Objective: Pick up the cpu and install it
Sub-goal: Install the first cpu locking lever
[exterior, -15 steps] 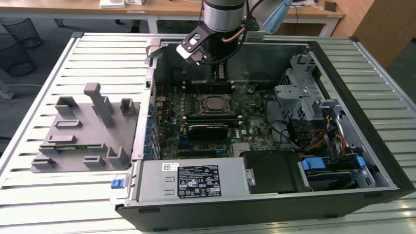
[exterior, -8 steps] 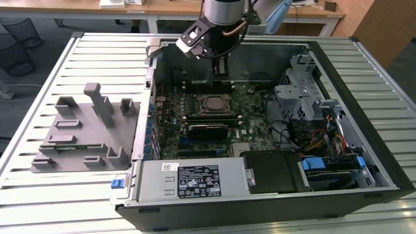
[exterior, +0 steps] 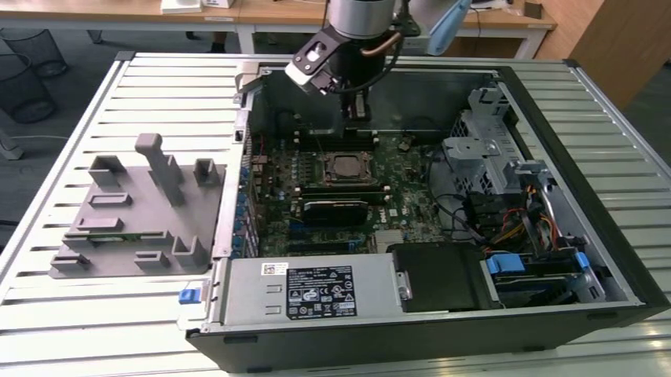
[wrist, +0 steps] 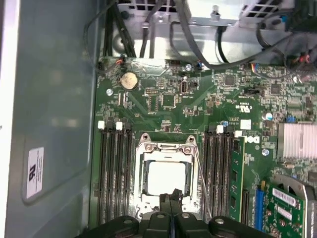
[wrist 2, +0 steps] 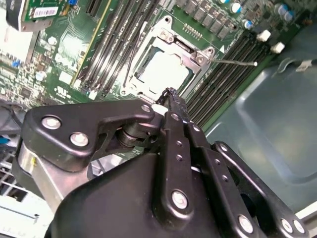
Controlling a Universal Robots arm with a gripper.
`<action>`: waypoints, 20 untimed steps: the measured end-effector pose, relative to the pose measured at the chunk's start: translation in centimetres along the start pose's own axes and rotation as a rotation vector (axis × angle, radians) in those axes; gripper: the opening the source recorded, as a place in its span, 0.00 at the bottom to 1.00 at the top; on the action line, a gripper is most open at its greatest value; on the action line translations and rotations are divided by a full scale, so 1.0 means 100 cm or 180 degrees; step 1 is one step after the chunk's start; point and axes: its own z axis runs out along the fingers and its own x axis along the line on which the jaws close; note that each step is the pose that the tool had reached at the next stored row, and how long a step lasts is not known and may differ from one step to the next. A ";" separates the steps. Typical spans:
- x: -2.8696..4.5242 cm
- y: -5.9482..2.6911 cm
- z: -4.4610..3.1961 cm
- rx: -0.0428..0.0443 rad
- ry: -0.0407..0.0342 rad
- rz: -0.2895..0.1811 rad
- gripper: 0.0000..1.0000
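We read gripper (wrist: 171,194) closed tight, probably empty, over socket frame (wrist: 166,148) edge; cpu (wrist: 166,177) lying inside frame; we'd hold vertical, avoid side load, keep clear of lever (wrist: 200,178).

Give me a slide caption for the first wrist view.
End effector, fingers together, close over the cpu lying in its socket.

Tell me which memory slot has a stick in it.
The one farthest from the socket on the finned heatsink side: it holds the green memory stick; the other slots look empty.
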 end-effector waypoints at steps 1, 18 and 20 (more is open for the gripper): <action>0.0000 0.0000 0.0001 0.0002 -0.0004 -0.0053 0.11; 0.0001 -0.0012 0.0025 -0.0009 -0.0005 -0.0936 0.11; 0.0001 -0.0012 0.0027 -0.0010 -0.0004 -0.1051 0.11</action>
